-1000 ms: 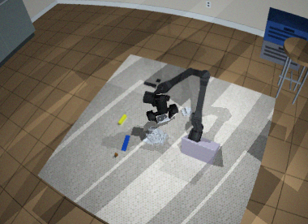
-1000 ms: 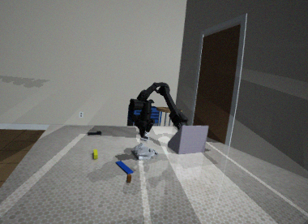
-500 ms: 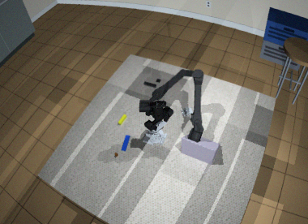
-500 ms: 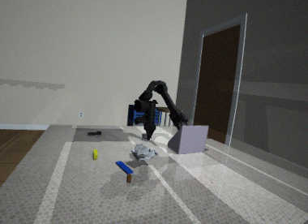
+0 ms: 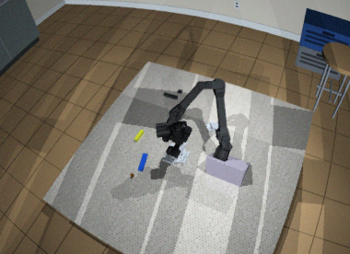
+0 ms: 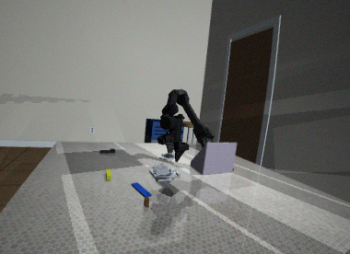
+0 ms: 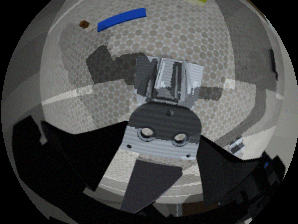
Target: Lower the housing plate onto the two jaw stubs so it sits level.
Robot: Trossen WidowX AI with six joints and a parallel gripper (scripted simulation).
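The housing plate (image 7: pixel 162 119), dark grey with two large holes and a pale front edge, is between my fingers in the wrist view. My gripper (image 5: pixel 175 149) (image 6: pixel 175 153) (image 7: pixel 161 131) is shut on it, one finger at each side. The grey jaw assembly (image 5: pixel 184 156) (image 6: pixel 161 171) (image 7: pixel 170 82) stands on the mat. In the exterior view my gripper hangs above it. In the wrist view the plate's far edge overlaps the assembly's near end. The pins and stubs are too small or hidden to tell apart.
A lilac block (image 5: pixel 223 170) (image 6: pixel 220 158) stands by the arm's base. A small pale part (image 5: pixel 212 126) (image 6: pixel 167 155) (image 7: pixel 237 145) lies farther back. A blue bar (image 5: pixel 143 162) (image 6: pixel 141 190) (image 7: pixel 121 19), yellow bar (image 5: pixel 139 135) (image 6: pixel 108 175), brown piece (image 5: pixel 132 176) (image 6: pixel 146 202) (image 7: pixel 84 24) and black piece (image 5: pixel 170 96) (image 6: pixel 107 151) lie around.
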